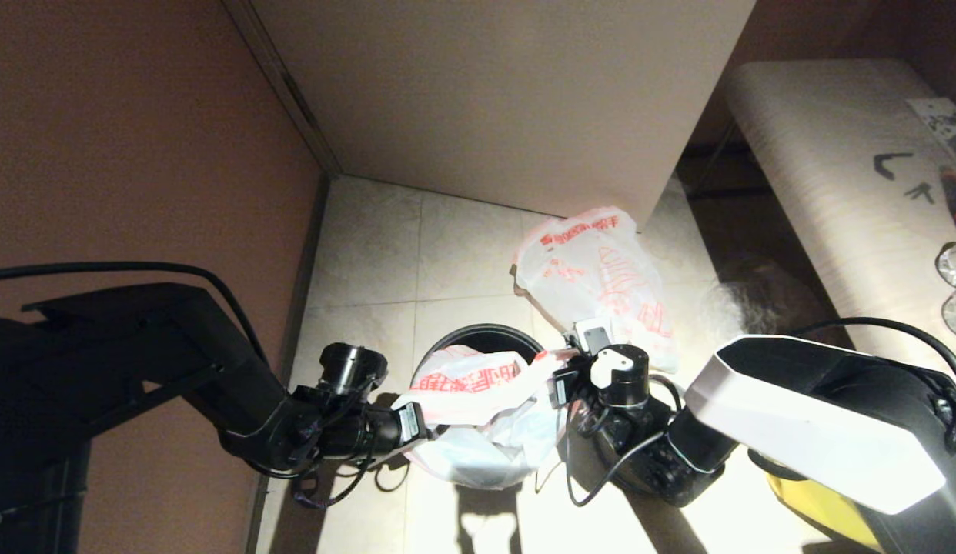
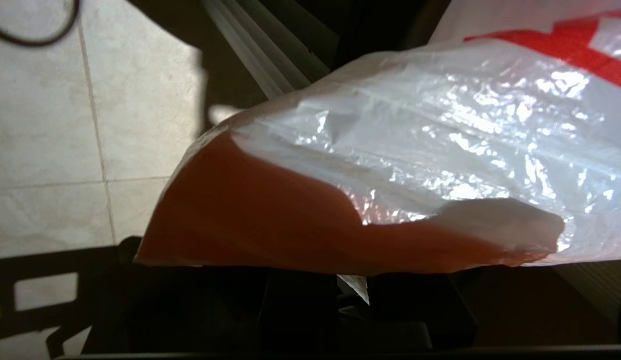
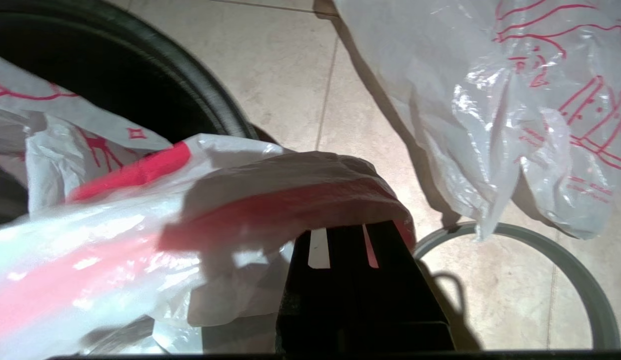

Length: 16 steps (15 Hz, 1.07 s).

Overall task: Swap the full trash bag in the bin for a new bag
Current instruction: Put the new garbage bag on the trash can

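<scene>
- The bin (image 1: 487,335), round and black, stood on the tiled floor (image 1: 370,254) in the lower middle of the head view, its far rim showing above the plastic
- The new bag (image 1: 478,400), thin white plastic with red print, was draped across the bin's mouth and spread between the two arms
- The left gripper (image 1: 426,422) sat at the left edge of the bin in the head view; its jaws were nearly closed, pinching the red-edged hem of the new bag (image 2: 390,165), which filled most of the left wrist view
- The right gripper (image 1: 561,368) was at the right edge of the bin, just beside the rim; its jaws were clamped on the opposite hem of the new bag (image 3: 270,200), the red band folding over the dark fingers (image 3: 350,250) in the lower middle of the right wrist view
- The bin's ribbed dark wall (image 3: 140,75) curved through the upper left of the right wrist view
- The full trash bag (image 1: 601,277), bulging and marked with red text and stripes, lay on the floor in the middle right of the head view, beyond the right gripper and apart from the bin; it filled the upper right of the right wrist view (image 3: 515,100)
- A loose grey ring (image 3: 580,270) lay flat on the tiles in the lower right of the right wrist view, partly under the full bag's lower edge
- A pale bench (image 1: 832,177) ran along the upper right of the head view
- A yellow bag (image 1: 813,500) peeked out under the right arm at the lower right
</scene>
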Tool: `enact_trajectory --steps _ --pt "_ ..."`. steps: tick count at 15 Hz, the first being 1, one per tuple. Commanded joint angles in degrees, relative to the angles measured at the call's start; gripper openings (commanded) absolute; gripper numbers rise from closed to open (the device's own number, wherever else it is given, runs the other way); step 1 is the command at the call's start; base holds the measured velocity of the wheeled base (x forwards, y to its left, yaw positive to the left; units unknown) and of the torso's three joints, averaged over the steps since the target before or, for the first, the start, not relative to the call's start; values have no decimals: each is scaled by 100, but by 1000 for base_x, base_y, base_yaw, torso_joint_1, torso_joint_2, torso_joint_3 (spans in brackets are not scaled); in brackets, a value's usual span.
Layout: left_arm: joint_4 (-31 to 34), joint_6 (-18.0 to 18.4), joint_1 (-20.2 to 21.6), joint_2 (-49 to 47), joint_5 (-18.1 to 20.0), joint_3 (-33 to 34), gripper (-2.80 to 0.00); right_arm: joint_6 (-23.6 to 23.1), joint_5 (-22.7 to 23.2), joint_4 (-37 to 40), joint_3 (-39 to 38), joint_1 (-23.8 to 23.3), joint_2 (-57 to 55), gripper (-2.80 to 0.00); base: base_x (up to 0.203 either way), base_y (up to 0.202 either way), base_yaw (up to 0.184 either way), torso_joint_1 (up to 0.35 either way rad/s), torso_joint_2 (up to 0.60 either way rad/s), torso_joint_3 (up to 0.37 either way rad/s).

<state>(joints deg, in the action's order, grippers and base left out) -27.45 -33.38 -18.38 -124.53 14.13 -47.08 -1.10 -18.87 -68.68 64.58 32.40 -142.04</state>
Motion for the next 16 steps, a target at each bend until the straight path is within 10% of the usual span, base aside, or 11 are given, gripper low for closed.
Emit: enact_trajectory --steps 1,12,16 --pt "142 -19 -2 -20 -2 -90 -280 -4 -3 -32 -42 -23 80 -280 0 0 0 0 0 0" --pt "653 16 -7 -124 -15 -434 -280 238 446 15 409 -111 -112 -280 0 0 0 0 0 0" --pt "627 16 -7 -89 -6 -425 -280 381 464 -26 -731 79 770 -280 0 0 0 0 0 0"
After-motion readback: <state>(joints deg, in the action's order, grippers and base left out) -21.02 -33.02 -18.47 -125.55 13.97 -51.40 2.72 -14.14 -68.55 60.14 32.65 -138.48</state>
